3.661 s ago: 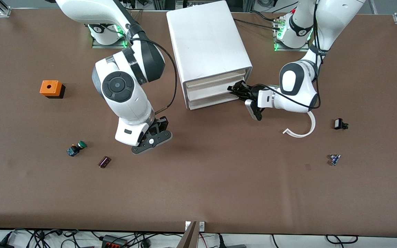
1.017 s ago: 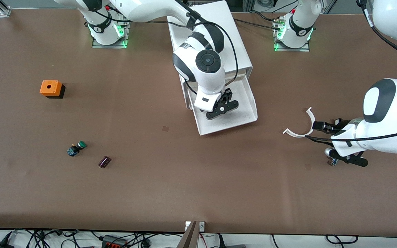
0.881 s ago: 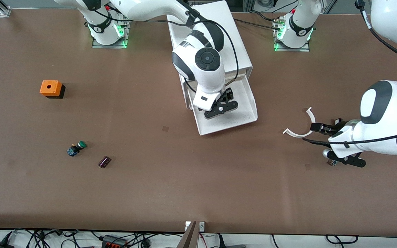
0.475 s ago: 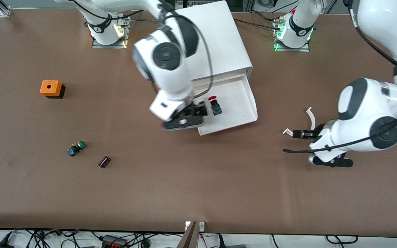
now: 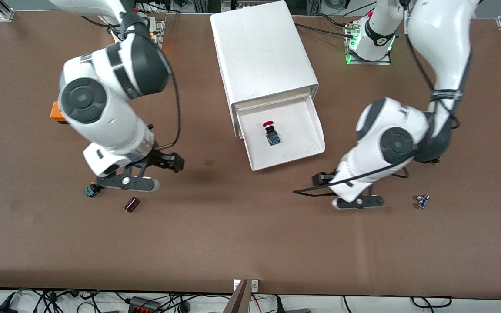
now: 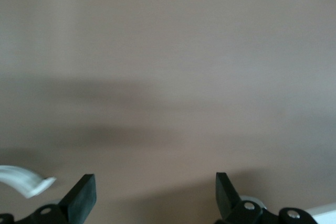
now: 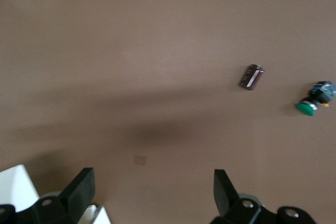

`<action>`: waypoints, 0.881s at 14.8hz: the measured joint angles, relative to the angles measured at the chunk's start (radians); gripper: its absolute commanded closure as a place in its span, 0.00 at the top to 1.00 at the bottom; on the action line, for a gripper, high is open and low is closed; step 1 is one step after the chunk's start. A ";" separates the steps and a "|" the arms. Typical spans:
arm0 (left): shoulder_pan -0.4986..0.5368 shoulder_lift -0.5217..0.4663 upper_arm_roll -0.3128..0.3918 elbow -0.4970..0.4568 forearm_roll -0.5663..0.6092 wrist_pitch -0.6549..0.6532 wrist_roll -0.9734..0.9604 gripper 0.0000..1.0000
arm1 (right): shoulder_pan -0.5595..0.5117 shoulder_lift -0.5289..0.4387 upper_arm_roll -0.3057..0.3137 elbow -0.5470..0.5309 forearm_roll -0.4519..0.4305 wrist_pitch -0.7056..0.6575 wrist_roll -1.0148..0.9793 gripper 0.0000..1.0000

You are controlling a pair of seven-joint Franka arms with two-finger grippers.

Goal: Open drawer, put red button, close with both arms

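Observation:
The white cabinet (image 5: 263, 48) has one drawer (image 5: 286, 161) pulled out toward the front camera. The red button (image 5: 271, 132) lies in the drawer, red cap toward the cabinet. My right gripper (image 5: 175, 162) is open and empty, above the table beside the drawer toward the right arm's end; in the right wrist view it (image 7: 152, 192) hangs over bare table by the drawer's corner (image 7: 16, 187). My left gripper (image 5: 318, 178) is open and empty, well above the table by the drawer's corner toward the left arm's end; in the left wrist view it (image 6: 155, 195) is over bare table.
A green-capped button (image 7: 314, 99) and a small purple part (image 5: 131, 204) lie under the right arm's hand. An orange block (image 5: 54, 112) shows partly past the right arm. A small blue part (image 5: 421, 201) lies near the left arm. A white curved piece (image 6: 23, 178) lies beside the left gripper.
The right gripper has swung away from the drawer toward the right arm's end, leaving the red button in the drawer. The left gripper has moved toward the drawer.

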 measured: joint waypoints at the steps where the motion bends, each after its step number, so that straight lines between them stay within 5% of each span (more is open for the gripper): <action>1: -0.025 0.006 -0.001 -0.033 0.000 0.063 -0.043 1.00 | -0.030 -0.008 -0.001 -0.019 -0.001 -0.002 -0.037 1.00; 9: -0.100 0.011 -0.021 -0.209 0.000 0.154 -0.164 1.00 | -0.271 -0.057 -0.004 -0.069 -0.003 -0.043 -0.320 1.00; 13: -0.090 -0.022 -0.108 -0.223 -0.030 -0.068 -0.197 1.00 | -0.312 -0.116 -0.006 -0.071 -0.006 -0.050 -0.338 1.00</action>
